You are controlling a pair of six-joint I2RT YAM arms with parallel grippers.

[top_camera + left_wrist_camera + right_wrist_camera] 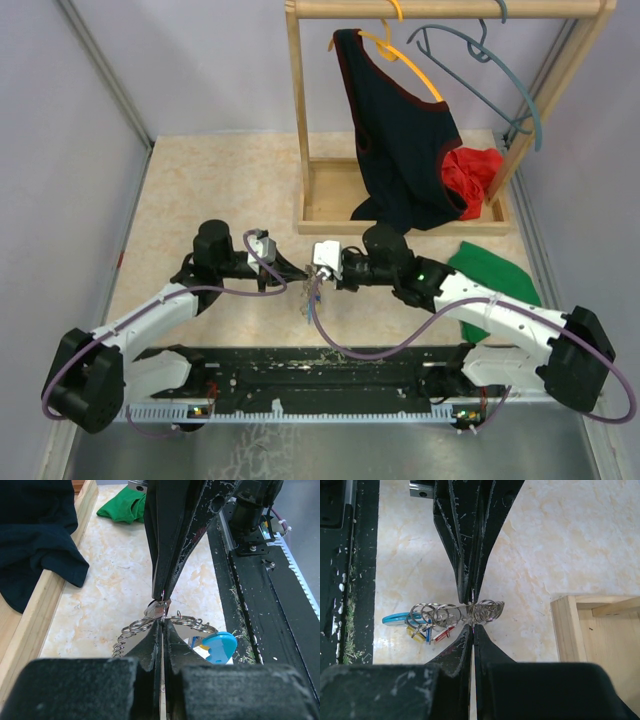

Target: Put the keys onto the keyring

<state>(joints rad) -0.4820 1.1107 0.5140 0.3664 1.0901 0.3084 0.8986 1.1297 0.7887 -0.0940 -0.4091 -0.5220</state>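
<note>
Both grippers meet tip to tip above the table's middle, and the keyring [313, 298] hangs between them. In the right wrist view the keyring [451, 613] is a row of grey wire coils with a light-blue section at its left end. Small keys [431, 633] with yellow, blue and red heads dangle under it. My right gripper [472, 625] is shut on the coil from the right. My left gripper [162, 621] is shut on the wire too, with coils [136, 626] spreading to both sides and the light-blue section [220, 645] to the right. The right gripper's fingers [172, 540] reach in opposite.
A wooden rack [330, 200] stands at the back with a black garment [400, 140], a red cloth [472, 170] and hangers [480, 60]. A green cloth [495, 272] lies to the right. A black rail [330, 372] runs along the near edge.
</note>
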